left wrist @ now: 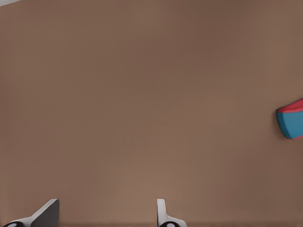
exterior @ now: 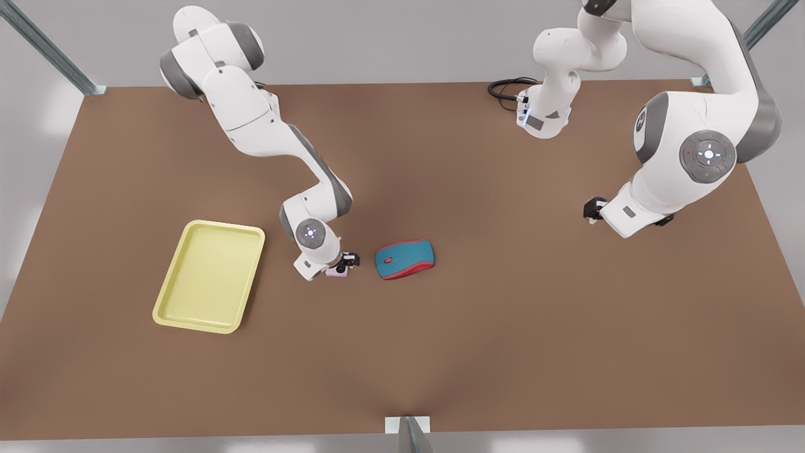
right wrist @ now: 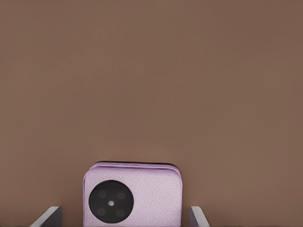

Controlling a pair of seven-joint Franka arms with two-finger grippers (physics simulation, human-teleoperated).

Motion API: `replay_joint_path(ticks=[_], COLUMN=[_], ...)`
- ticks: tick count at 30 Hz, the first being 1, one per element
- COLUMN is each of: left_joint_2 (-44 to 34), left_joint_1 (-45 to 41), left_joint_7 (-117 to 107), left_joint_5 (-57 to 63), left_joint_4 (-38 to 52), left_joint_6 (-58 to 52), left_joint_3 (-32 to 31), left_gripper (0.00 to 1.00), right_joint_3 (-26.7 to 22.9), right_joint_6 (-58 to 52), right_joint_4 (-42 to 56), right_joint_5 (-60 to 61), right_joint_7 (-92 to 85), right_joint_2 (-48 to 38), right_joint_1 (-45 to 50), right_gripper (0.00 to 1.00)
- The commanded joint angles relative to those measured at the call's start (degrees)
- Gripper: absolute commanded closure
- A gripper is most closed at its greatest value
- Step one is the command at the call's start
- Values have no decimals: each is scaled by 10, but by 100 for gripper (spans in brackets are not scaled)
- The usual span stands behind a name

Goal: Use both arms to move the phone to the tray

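Observation:
The pale pink phone (right wrist: 132, 196) lies flat on the brown table with its black round camera cluster showing. My right gripper (right wrist: 124, 217) is open and straddles it, one finger on each side with small gaps. In the front view that gripper (exterior: 344, 261) sits low over the phone (exterior: 337, 272), between the yellow tray (exterior: 209, 275) and the mouse. The tray lies a short way toward the front view's left. My left gripper (left wrist: 106, 217) is open over bare table with nothing between its fingers; its arm (exterior: 592, 210) waits at the front view's right.
A teal-and-red computer mouse (exterior: 404, 258) lies just to the front view's right of the phone; its edge (left wrist: 291, 120) shows in the left wrist view. A black cable (exterior: 506, 88) loops at the table's far edge. Metal frame posts stand at the corners.

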Motion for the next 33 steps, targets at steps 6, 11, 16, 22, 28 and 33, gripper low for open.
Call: replay_joint_path(ticks=[6, 11, 16, 22, 28, 33], left_joint_2=[1, 6, 6, 6, 5, 5], left_joint_1=[1, 1, 1, 1, 0, 0], left_joint_7=[15, 15, 15, 15, 15, 15], left_joint_5=[0, 0, 0, 0, 0, 0], left_joint_4=[0, 0, 0, 0, 0, 0], left_joint_6=[1, 0, 0, 0, 0, 0], left_joint_3=[0, 2, 2, 2, 2, 2], left_gripper=[0, 0, 0, 0, 0, 0], right_joint_3=[0, 0, -1, 0, -1, -2], right_joint_6=[24, 23, 23, 20, 15, -10], right_joint_4=[-10, -11, -15, -11, -11, -18], right_joint_5=[1, 1, 1, 1, 1, 1], right_joint_7=[-77, -76, -77, -77, -80, -119], right_joint_2=[4, 5, 4, 3, -3, -27], right_joint_1=[4, 3, 3, 3, 0, -24], right_gripper=[0, 5, 16, 26, 27, 27])
